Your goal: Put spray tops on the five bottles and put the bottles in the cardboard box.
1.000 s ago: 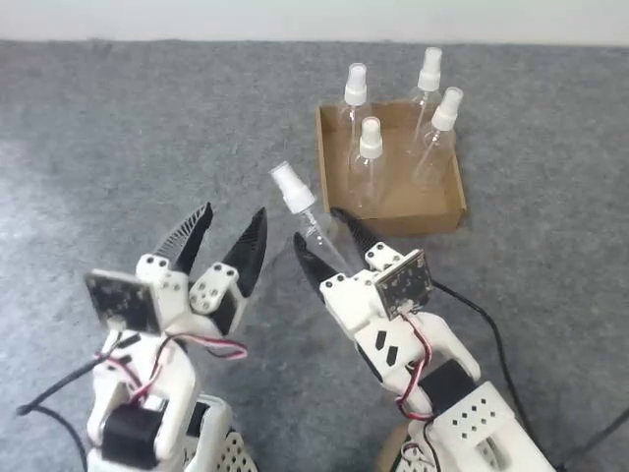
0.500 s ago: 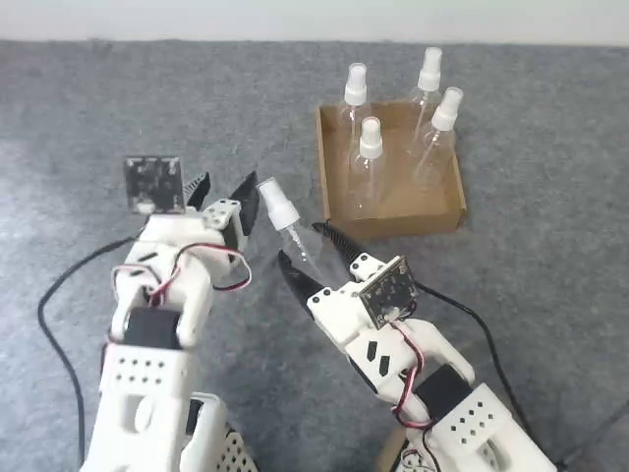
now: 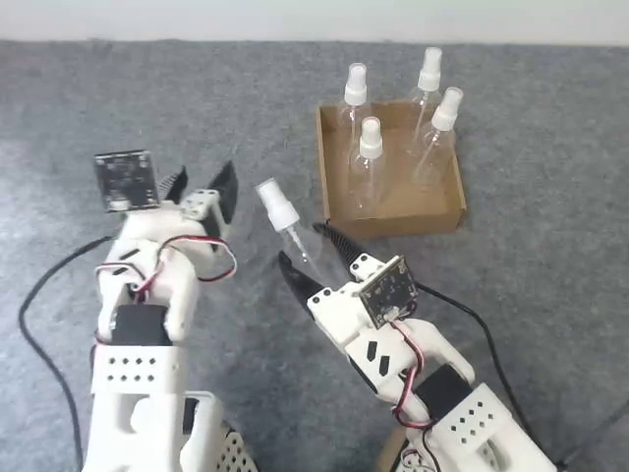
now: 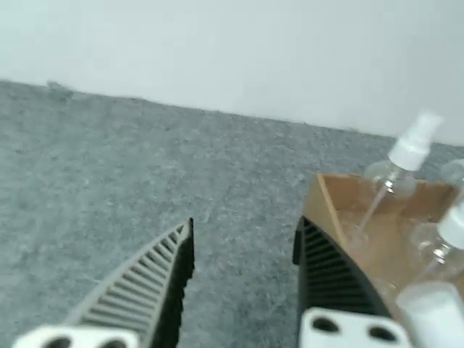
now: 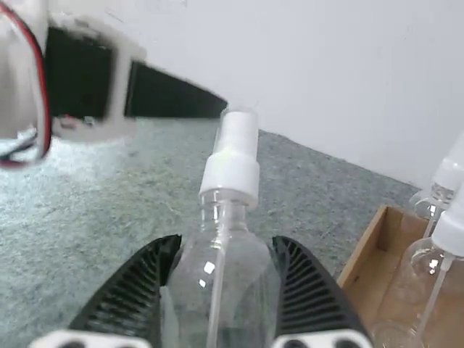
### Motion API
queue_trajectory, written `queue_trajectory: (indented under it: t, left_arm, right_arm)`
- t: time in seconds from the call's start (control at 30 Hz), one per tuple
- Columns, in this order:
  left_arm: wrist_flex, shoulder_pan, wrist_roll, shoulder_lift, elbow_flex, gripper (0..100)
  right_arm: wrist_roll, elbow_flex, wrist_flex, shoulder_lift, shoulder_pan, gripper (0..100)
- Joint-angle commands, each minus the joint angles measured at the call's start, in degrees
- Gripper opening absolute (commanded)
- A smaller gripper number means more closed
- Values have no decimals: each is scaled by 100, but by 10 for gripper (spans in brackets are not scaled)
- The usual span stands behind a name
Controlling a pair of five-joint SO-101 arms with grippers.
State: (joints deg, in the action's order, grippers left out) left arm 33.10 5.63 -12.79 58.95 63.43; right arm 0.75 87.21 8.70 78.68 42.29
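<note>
**A:** Start nearest. What is the right pincer point(image 3: 303, 246) point(image 5: 226, 246) doing?

**B:** It is clenched on a clear plastic bottle with a white spray top point(image 3: 287, 224) point(image 5: 221, 268). One black ribbed finger sits on each side of the bottle's body. The bottle leans far and left, with its spray top as the farthest part. I cannot tell whether its base touches the grey, carpet-like tabletop point(image 3: 147, 98).

**A:** And the left pincer point(image 3: 203, 177) point(image 4: 244, 232)?

**B:** It is released, with its fingers spread and nothing between them. It hangs over the tabletop to the left of the bottle's spray top, near it but apart.

**A:** Where is the box?

**B:** The shallow brown cardboard box point(image 3: 393, 224) point(image 4: 326, 196) point(image 5: 362, 246) lies farther off and to the right, with its near left corner close to the held bottle. Four more clear bottles with white spray tops point(image 3: 371, 162) stand upright inside it. One is toward the near left, one at the far left, and two are on the far right.
</note>
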Motion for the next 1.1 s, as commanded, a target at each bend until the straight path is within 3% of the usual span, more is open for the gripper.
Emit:
queue_trajectory:
  t: [0.0,0.27,0.67,0.9,1.07]
  left_arm:
    - [-141,193,-220,149,-400,209]
    - [-413,-378,-211,141,-400,210]
    - [-396,-897,369,149,-110,210]
    - [-387,-791,325,193,-127,209]
    - [-404,-26,-123,158,-321,209]
  right_arm:
    - [97,-237,136,145,57,6]
    - [97,-237,154,145,57,6]
    - [97,-237,136,145,57,6]
    - [97,-237,119,145,57,6]
    - [97,-237,119,145,57,6]
